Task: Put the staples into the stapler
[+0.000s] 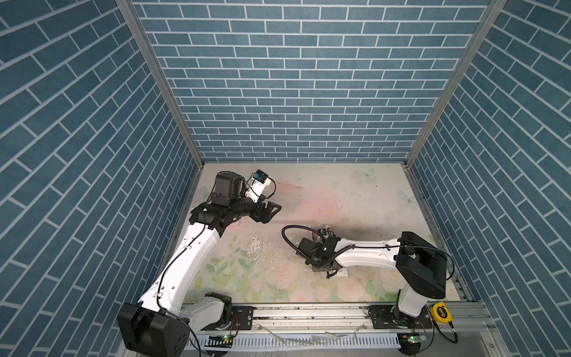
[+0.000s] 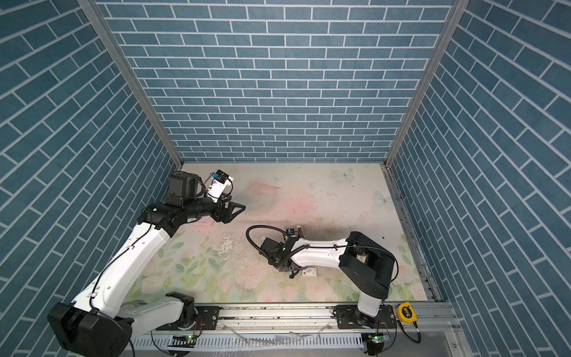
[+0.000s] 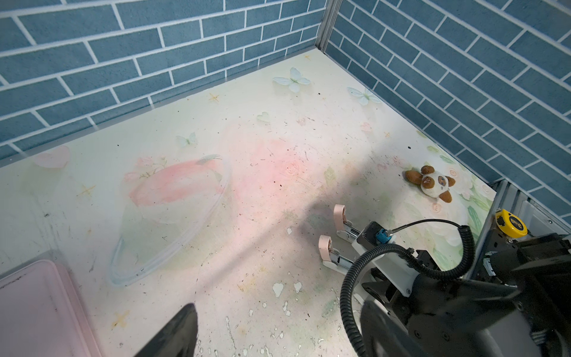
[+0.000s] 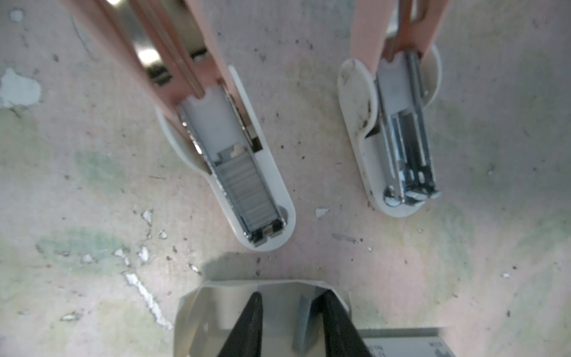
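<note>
Left pincer [image 1: 269, 212]: was seen released and empty, well apart from the loose staples [image 4: 304, 321], which lay over by the right pincer [image 4: 292, 296].
Pink tray [image 3: 37, 309]: was found near the left pincer and cut off by the picture's edge. Its contents could not be made out.
Right pincer: was lowered into the white card tray [image 4: 197, 309] with its jaws partly parted and clamped on nothing.
Loose staples: one grey strip was seen in that tray between the fingers, close against one finger, with a gap left at the other.
Loaded stapler [image 4: 275, 197]: was laid open just ahead of the right pincer's fingertips, with a seated strip [image 4: 247, 188] carried in its channel.
Empty stapler [image 4: 401, 139]: was laid open beside the loaded one, also ahead of the fingertips. Only bare metal was shown in its channel.
Hidden: in both top views the right pincer's fingers, the card tray and the loose strip were covered by the wrist. A printed sleeve [image 4: 401, 346] beside the tray was blurred and cut off.
</note>
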You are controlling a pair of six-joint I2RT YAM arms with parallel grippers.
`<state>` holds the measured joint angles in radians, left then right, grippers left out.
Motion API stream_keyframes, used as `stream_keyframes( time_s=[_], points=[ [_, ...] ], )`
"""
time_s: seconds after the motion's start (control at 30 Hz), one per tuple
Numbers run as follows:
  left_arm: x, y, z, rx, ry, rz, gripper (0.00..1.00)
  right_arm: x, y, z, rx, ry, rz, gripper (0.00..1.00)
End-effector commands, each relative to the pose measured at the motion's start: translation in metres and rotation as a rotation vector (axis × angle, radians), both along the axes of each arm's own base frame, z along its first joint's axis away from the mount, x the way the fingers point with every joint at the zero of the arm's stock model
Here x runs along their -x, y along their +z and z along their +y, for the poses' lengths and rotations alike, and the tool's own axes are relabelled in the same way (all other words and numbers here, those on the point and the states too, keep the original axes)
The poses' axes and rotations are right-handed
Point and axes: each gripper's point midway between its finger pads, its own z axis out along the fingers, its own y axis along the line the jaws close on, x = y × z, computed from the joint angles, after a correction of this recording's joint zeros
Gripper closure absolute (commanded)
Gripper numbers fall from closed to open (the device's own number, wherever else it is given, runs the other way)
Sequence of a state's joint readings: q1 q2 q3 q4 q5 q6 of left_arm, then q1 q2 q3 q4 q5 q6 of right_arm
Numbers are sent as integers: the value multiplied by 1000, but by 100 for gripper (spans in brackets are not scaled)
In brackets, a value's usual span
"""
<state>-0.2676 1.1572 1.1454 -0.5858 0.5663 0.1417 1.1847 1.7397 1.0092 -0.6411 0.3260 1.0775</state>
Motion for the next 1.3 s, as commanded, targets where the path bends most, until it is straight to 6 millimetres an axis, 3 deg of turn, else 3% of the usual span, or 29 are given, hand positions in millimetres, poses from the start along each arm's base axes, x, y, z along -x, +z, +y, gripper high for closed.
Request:
stream_keyframes(
  time_s=[0.0,0.5,1.27],
  points=[
    [1,3,1,15,5,-9,16,0,-2,-3,26,-36,-2,68],
    [-2,2,0,21,5,-3,16,-5,14,3,0,-8,-39,68],
    [-3,-3,-1,25,5,9,16,-4,12,-11,29,-40,-51,65]
  ],
)
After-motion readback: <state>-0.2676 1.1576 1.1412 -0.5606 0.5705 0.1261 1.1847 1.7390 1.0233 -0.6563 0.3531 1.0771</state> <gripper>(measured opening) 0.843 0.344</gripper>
